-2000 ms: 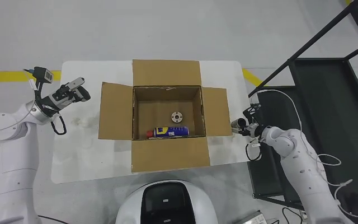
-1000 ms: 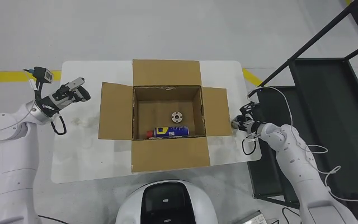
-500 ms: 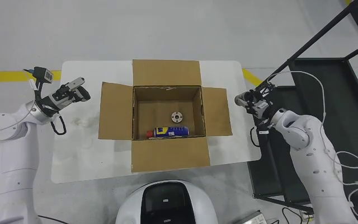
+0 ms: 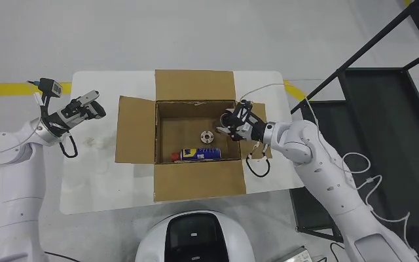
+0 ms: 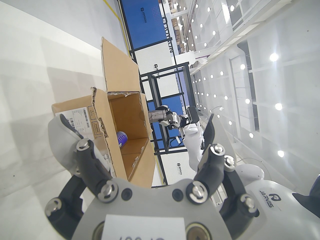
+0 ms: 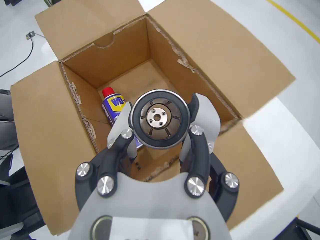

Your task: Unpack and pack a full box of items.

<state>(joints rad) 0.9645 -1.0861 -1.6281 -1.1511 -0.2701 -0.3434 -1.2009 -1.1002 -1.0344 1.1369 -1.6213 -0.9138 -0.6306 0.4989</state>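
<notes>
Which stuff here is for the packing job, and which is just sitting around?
For the job: cardboard box, spray can, metal ring, metal cylinder in the right gripper.
Just around: black rack, yellow floor line.

— What are the robot's arms like?
— The left arm (image 4: 23, 141) and right arm (image 4: 308, 147) are white, with thin black cables (image 4: 255, 168) looping off.
— And the grippers?
— Both the left gripper (image 5: 136, 119) and the right gripper (image 6: 162, 108) have pale grey fingers (image 6: 208, 118), black links (image 6: 197, 148) and shiny round screws (image 6: 195, 183).
</notes>
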